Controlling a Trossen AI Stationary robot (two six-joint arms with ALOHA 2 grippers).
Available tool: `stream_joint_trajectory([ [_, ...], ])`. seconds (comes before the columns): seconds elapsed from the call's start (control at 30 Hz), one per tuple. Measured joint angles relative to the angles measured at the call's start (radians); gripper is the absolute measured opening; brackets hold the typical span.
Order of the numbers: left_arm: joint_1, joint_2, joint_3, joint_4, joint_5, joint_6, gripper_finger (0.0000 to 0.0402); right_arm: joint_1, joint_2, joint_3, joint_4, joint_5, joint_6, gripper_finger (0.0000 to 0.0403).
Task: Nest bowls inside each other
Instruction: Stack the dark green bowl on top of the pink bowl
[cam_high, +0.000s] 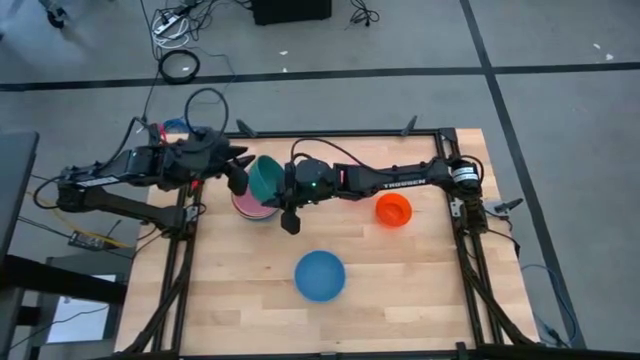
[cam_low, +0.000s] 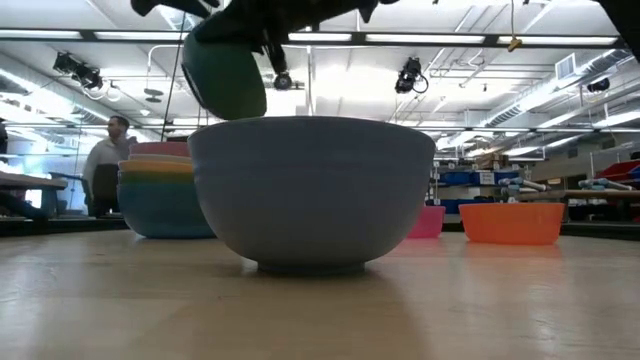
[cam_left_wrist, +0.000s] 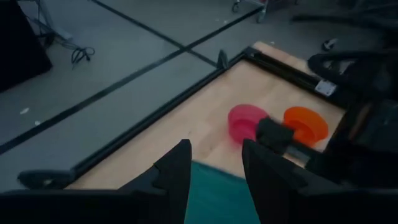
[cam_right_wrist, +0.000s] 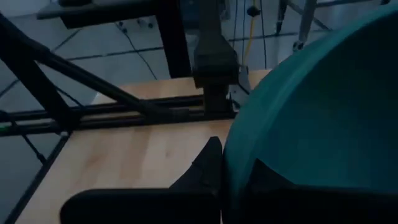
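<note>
**Inspector:** Right gripper (cam_high: 287, 192) is pinched on the rim of the teal bowl (cam_high: 265, 176), holding it tilted and well clear of the table (cam_high: 420, 290), over the stack (cam_high: 250, 208) at the left rear. Wall of the bowl sits between the fingers in the right wrist view.

**Second:** And the left gripper (cam_high: 237, 172)?

**Inspector:** Partly open, just beside the same bowl on its far side, the teal rim showing between its fingers (cam_left_wrist: 174, 177). Not gripping anything.

**Second:** Risks?

**Inspector:** Three, in my judgement. One: a rim pinch on smooth plastic held tilted; the bowl could pivot or slip in the fingers and fall onto the stack edge. Two: both grippers are crowded around one bowl, so any move by either arm could knock it loose or bring the arms together. Three: released while tilted, it could land cocked on the stack's rim and not seat.

**Second:** Other bowls?

**Inspector:** Blue bowl (cam_high: 320, 275) at the front centre, orange bowl (cam_high: 393, 209) to the right, pink bowl (cam_left_wrist: 245, 121) near it; all well apart from the stack, not yet nested.
</note>
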Motion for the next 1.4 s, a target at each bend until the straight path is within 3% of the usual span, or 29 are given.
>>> stream_joint_trajectory([
  [0.6, 0.0, -0.019, 0.009, 0.02, 0.0, 0.035, 0.0152, -0.051, 0.113, -0.002, 0.109, -0.052, 0.05, 0.0003],
  [1.07, 0.0, -0.019, 0.009, 0.017, 0.0, 0.043, 0.0152, -0.041, 0.123, -0.001, 0.105, -0.077, 0.08, 0.0111],
  [1.23, 0.0, -0.019, 0.009, -0.01, 0.005, 0.035, 0.0152, -0.018, 0.077, -0.001, -0.04, -0.075, 0.029, 0.0118],
  [1.4, 0.0, -0.019, 0.009, -0.048, 0.043, 0.003, 0.0152, 0.016, 0.059, -0.001, -0.041, 0.0, -0.018, 0.0116],
])
